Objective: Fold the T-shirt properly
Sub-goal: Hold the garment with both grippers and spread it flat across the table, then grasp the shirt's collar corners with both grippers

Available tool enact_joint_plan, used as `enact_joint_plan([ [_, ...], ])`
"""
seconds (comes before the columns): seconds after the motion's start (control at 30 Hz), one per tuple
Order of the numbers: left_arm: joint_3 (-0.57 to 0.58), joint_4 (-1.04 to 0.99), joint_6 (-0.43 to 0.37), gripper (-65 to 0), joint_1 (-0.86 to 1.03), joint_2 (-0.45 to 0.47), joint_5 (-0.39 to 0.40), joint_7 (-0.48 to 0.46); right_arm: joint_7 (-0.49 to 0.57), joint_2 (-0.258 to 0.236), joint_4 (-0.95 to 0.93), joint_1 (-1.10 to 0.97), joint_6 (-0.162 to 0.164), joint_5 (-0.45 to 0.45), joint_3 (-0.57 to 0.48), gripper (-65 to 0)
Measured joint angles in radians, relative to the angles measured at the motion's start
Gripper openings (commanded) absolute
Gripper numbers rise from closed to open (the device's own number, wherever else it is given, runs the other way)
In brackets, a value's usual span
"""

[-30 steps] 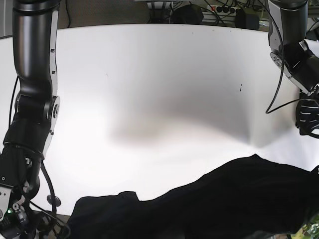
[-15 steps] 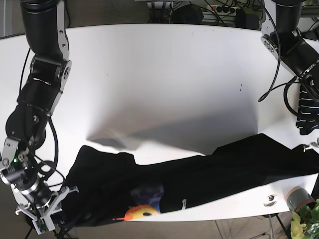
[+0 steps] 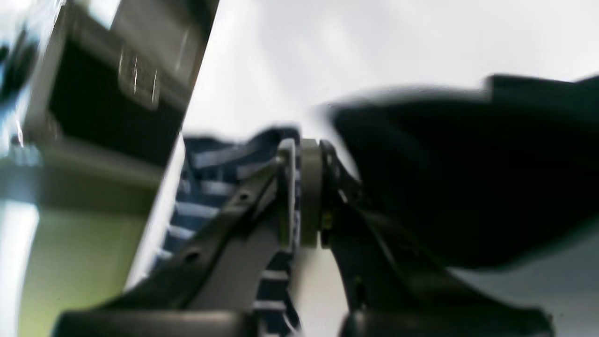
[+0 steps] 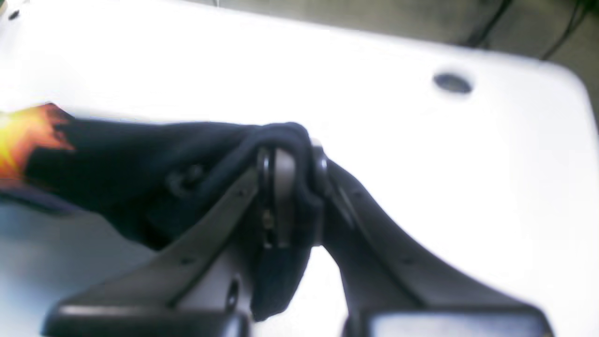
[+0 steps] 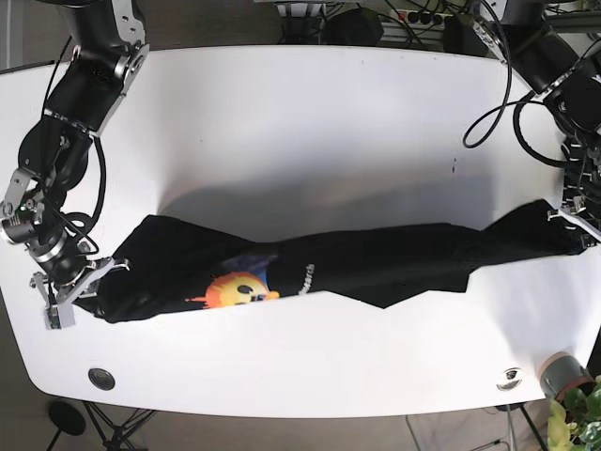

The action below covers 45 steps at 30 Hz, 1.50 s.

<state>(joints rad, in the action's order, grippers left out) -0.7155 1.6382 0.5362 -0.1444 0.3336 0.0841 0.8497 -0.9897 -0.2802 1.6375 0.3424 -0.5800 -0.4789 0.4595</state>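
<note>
A black T-shirt (image 5: 376,263) with a yellow and orange print (image 5: 235,289) hangs stretched in a long band above the white table (image 5: 300,141). At the band's left end in the base view, my right gripper (image 5: 101,274) is shut on the cloth. The right wrist view shows black fabric (image 4: 140,178) wrapped over the closed right gripper (image 4: 290,187). My left gripper (image 5: 565,228) is shut on the band's right end. The left wrist view is blurred; the left gripper (image 3: 304,187) has its fingers together, with the black cloth (image 3: 468,187) against them.
A blue and white striped cloth (image 3: 206,187) lies behind my left gripper at the table's edge. Two round holes (image 5: 100,379) (image 5: 510,376) sit near the table's front edge. A grey cup (image 5: 559,374) and a plant stand off the front right corner.
The shirt hung close to the camera and has come down but is still held above the table. Both grippers have come down, and it hangs stretched out with the print showing.
</note>
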Motion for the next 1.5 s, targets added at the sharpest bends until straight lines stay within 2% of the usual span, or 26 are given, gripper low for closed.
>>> enact_joint_plan([
  [0.1, -0.030, 0.018, 0.068, -65.0, 0.063, -0.019, 0.015, -0.006, 0.013, 0.001, 0.005, -0.083, -0.003, -0.088, 0.044, -62.8],
  [0.2, -0.064, 0.040, 0.087, -65.0, 0.116, -0.041, 0.003, -0.005, 0.004, 0.005, 0.002, -0.166, 0.001, -0.136, 0.089, -62.8],
  [0.3, -0.078, 0.039, 0.092, -65.0, 0.146, -0.061, -0.014, 0.014, -0.006, 0.000, 0.000, -0.229, 0.005, -0.135, 0.110, -62.8],
  [0.43, -0.073, 0.049, 0.108, -65.0, 0.208, -0.064, 0.031, -0.020, 0.003, 0.006, 0.014, -0.285, 0.000, -0.156, 0.116, -62.8],
  [0.57, -0.096, 0.048, 0.109, -65.0, 0.241, -0.069, -0.008, 0.014, 0.009, 0.017, 0.023, -0.329, -0.003, -0.150, 0.129, -62.8],
  [0.7, -0.093, 0.048, 0.162, -65.0, 0.247, -0.066, 0.009, -0.012, 0.012, 0.034, 0.023, -0.369, -0.005, -0.152, 0.124, -62.8],
  [0.9, -0.094, 0.046, 0.164, -65.0, 0.271, -0.084, -0.001, -0.005, 0.054, 0.035, 0.023, -0.430, -0.004, -0.150, 0.148, -62.6],
  [1.5, -0.050, 0.011, 0.164, -65.0, 0.281, -0.089, 0.001, -0.009, 0.068, 0.037, 0.004, -0.527, -0.004, -0.150, 0.173, -62.5],
])
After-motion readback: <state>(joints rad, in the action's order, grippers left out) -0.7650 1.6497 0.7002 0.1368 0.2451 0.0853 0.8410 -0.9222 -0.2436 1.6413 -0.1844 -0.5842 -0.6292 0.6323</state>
